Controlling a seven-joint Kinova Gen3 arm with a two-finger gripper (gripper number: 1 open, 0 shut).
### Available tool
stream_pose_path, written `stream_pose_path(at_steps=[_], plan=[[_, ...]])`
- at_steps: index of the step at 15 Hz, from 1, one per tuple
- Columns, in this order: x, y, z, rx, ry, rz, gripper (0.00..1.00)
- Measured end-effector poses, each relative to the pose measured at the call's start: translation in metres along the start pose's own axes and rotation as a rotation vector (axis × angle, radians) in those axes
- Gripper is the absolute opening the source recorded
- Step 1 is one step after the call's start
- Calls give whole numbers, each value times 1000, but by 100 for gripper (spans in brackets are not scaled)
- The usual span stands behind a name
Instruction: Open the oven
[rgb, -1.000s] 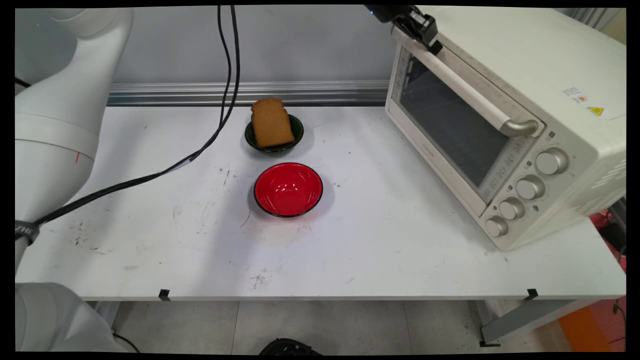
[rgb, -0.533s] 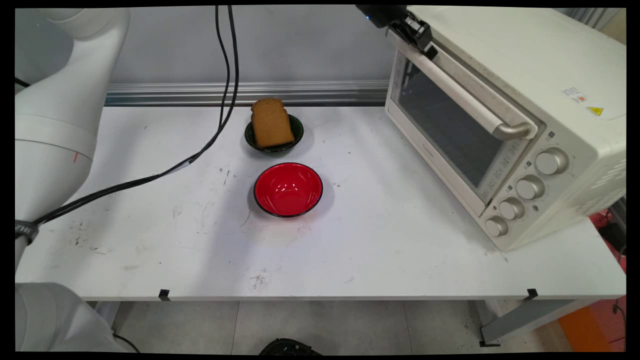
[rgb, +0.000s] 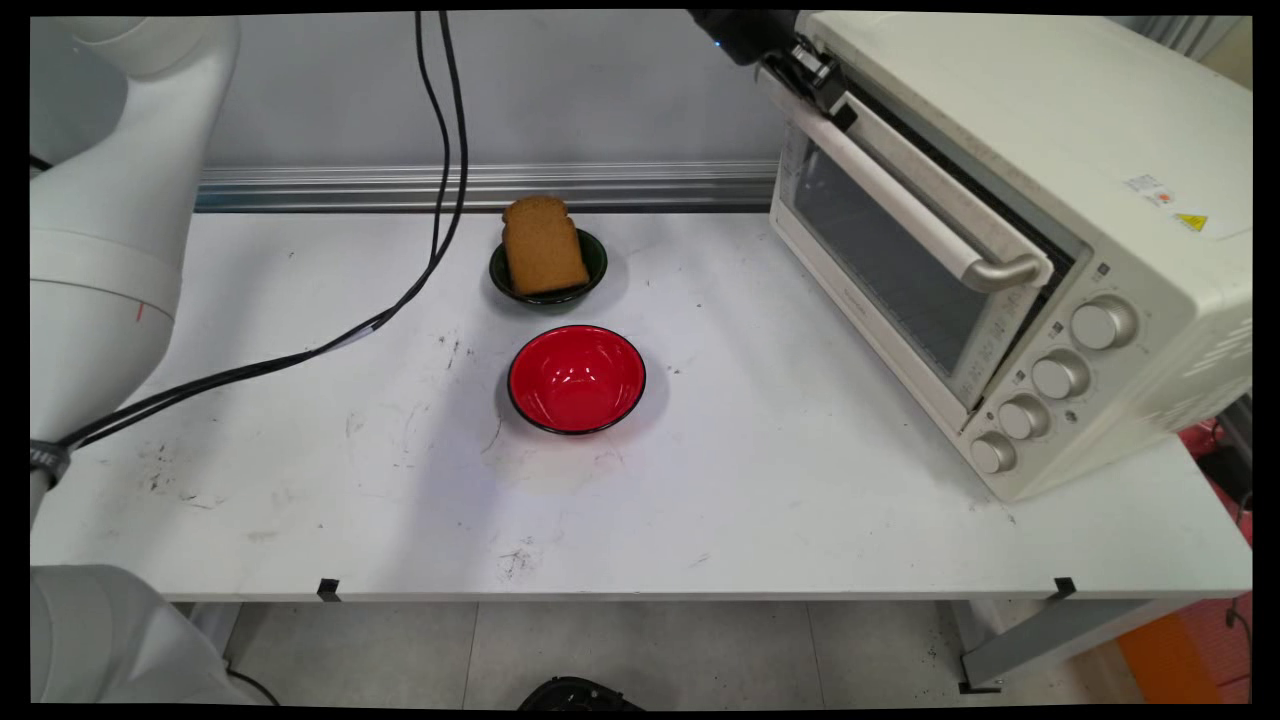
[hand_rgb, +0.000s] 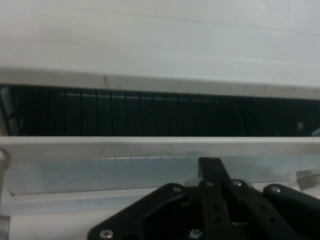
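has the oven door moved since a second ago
Yes. The oven door has swung outward from the oven body, opening a dark gap along its top, with the gripper at its handle.

My arm (rgb: 95, 260) was made of bulky, rounded glossy white links, one carrying a small red mark. Two black cables (rgb: 437, 150) hung from it, and my black gripper (hand_rgb: 212, 172) showed a flat linkage studded with silver screws.

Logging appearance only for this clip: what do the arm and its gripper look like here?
The arm is glossy white with fat rounded links and a small red tick on one link. Two black cables hang from it. The gripper is black, with small silver screws showing in its linkage in the hand view.
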Motion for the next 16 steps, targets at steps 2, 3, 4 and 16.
stream_pose_path(at_steps=[2,3,4,16], plan=[[-5,1,-4,0,-10,1,0],[-8,1,-5,0,-14,1,0],[-11,2,-7,1,-20,1,0],[-56,-4,-25,35,-87,-15,0]])
